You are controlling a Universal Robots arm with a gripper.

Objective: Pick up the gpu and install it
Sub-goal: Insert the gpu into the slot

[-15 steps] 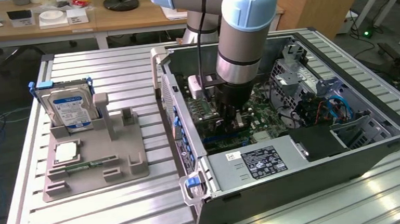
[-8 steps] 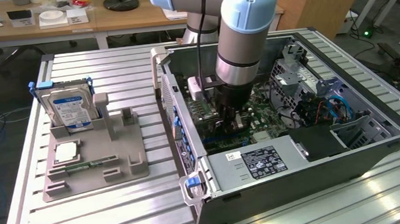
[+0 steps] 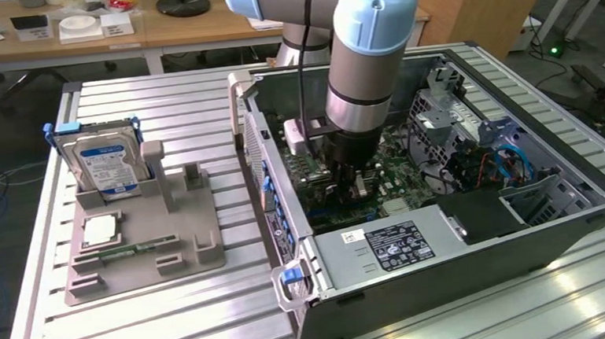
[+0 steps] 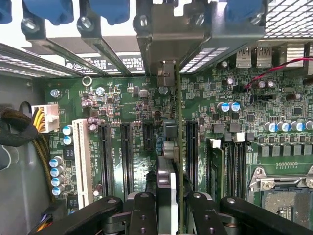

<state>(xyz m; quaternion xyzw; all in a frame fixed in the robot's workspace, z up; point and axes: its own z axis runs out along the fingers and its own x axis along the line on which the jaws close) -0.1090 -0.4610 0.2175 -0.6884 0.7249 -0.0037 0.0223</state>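
Claw: you see one claw [image 4: 168, 205], clenched on the gpu [image 4: 172, 161].
Gpu: one card, edge-on between the fingers [image 4: 143, 215], above the motherboard [image 4: 122, 117].
Slots: four dark slots flank it.
Hidden: the card's face and lower edge.

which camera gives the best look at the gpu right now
The wrist view: the gpu is seen edge-on between the gripper fingers, standing over the motherboard slots, its bracket at the case's rear. In the exterior view only a sliver of it shows beneath the arm inside the computer case.
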